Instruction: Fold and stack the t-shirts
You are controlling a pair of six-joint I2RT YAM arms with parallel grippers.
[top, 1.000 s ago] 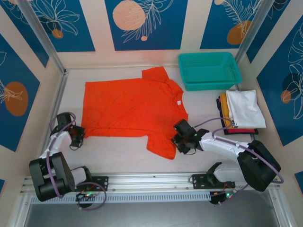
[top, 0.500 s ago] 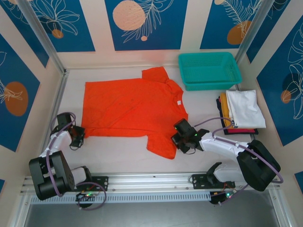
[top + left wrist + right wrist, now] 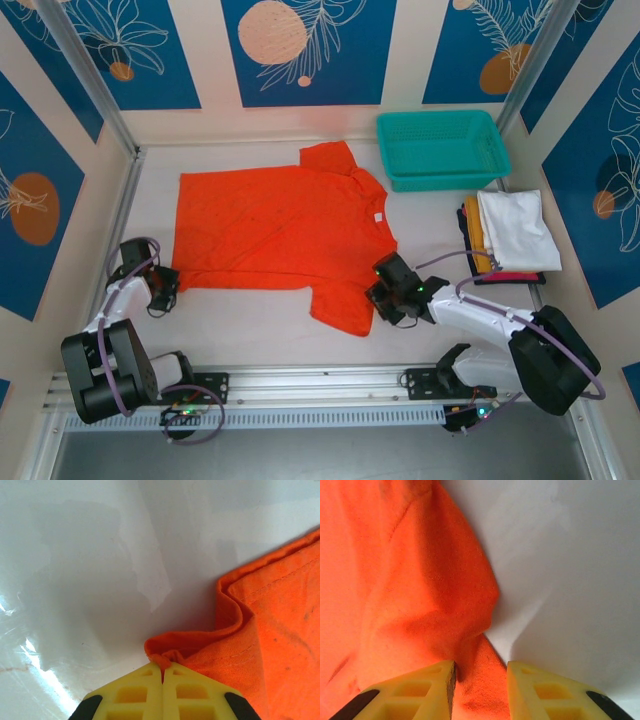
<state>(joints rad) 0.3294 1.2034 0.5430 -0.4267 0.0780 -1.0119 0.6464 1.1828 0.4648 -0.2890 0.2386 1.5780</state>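
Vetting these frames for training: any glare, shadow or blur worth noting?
Top external: even light, sharp, the orange t-shirt crisp. Left wrist: white glare streaks on the table at lower left, a soft grey shadow beside the shirt's fold. Right wrist: cloth close to the lens looks soft and grainy; a faint shadow falls on the table right of its edge.

Bright, even light; soft shadows; glare on table.

Grips a puckered corner of the orange-red t-shirt in the tightly closed left tool; lies rumpled at right on a glossy white counter.
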